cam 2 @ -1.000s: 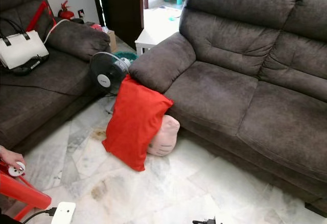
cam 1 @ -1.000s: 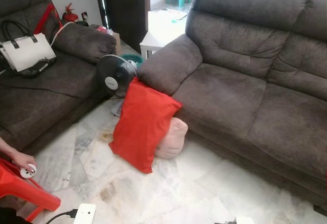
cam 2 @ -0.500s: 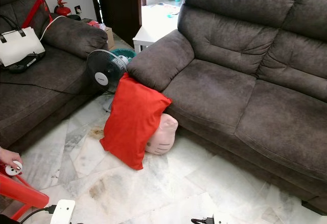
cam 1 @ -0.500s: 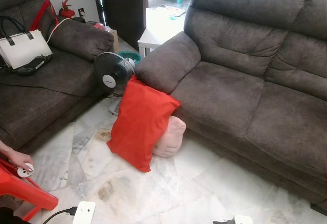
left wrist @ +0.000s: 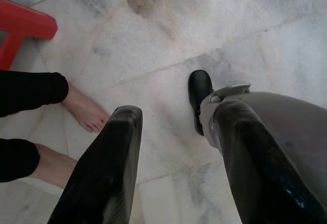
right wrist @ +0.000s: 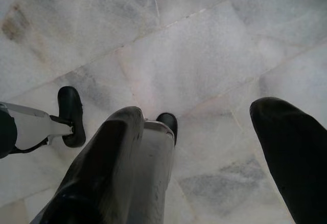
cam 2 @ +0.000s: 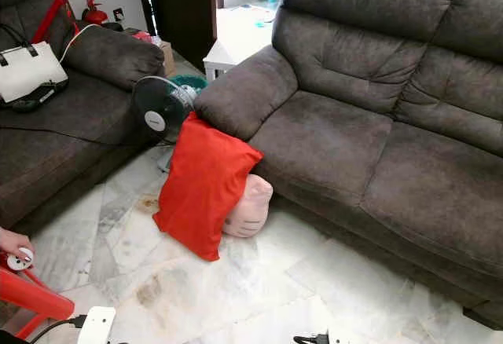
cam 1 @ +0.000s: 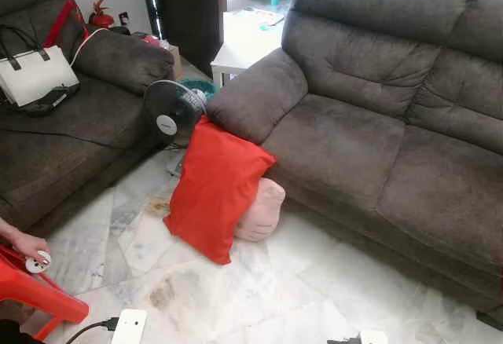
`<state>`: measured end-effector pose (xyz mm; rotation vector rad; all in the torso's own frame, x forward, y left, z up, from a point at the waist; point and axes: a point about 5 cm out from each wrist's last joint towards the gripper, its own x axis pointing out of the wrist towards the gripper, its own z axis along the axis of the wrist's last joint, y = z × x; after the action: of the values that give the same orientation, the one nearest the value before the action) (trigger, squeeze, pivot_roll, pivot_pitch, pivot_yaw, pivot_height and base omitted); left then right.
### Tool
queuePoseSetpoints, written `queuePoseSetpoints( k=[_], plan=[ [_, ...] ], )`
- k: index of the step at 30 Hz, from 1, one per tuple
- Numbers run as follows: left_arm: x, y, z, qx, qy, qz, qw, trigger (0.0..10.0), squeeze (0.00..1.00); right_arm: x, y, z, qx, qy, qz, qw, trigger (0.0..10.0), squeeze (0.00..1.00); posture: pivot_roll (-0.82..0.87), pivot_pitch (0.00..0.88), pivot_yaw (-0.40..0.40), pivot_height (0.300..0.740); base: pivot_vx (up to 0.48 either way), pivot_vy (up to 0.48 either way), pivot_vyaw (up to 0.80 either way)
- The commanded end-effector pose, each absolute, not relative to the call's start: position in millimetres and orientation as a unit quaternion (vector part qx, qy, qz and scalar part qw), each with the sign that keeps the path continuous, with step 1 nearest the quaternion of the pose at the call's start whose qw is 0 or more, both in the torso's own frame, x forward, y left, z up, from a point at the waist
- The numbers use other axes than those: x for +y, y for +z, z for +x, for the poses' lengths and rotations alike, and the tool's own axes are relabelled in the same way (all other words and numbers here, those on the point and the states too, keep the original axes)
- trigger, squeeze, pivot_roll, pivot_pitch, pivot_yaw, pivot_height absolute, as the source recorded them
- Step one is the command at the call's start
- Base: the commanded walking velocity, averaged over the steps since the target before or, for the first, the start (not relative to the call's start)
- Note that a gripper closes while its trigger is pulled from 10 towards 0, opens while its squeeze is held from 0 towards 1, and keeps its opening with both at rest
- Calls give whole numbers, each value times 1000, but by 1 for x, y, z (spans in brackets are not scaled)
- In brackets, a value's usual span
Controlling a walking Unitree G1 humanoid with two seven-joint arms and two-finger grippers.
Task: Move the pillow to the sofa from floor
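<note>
A red pillow (cam 1: 214, 190) stands tilted on the marble floor, leaning against the armrest of the dark brown sofa (cam 1: 369, 116). Behind it a pink plush cushion (cam 1: 261, 210) rests on the floor against the sofa's front. My left gripper (left wrist: 176, 121) hangs open, pointing down at the floor near my own foot. My right gripper (right wrist: 202, 114) also hangs open above the floor, with nothing between its fingers.
A small black fan (cam 1: 173, 116) stands beside the pillow. A second sofa (cam 1: 71, 116) on the left holds a white handbag (cam 1: 35, 77). A person's hand (cam 1: 27, 246) rests on a red stool (cam 1: 31, 285); their bare feet (left wrist: 84, 111) are close to my left side. A white camera is fixed on my left gripper.
The camera has shifted slightly, so the whole scene sits a little differently in the picture. The pillow, cushion and fan have not moved.
</note>
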<state>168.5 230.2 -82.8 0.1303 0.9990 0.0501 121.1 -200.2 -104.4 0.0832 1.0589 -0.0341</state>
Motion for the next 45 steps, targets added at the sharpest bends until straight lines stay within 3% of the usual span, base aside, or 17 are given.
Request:
queuePoseSetpoints(
  k=[1, 27, 34, 45],
  plan=[
    [231, -84, 165, 484, 24, 64, 872, 10000, 0, -202, -104, 121, 503, -17, 37, 863, 10000, 0, 70, 14, -46, 740, 251, 0, 0],
    [230, -84, 165, 484, 23, 60, 873, 10000, 0, -202, -104, 122, 506, -1, 23, 862, 10000, 0, 70, 13, -49, 740, 268, 0, 0],
    [230, -84, 165, 484, 23, 59, 873, 10000, 0, -202, -104, 122, 508, 2, 18, 861, 10000, 0, 70, 13, -50, 740, 274, 0, 729],
    [230, -84, 165, 484, 23, 59, 873, 10000, 0, -202, -104, 121, 508, 2, 20, 861, 10000, 0, 69, 12, -50, 740, 275, 0, 0]
  ],
)
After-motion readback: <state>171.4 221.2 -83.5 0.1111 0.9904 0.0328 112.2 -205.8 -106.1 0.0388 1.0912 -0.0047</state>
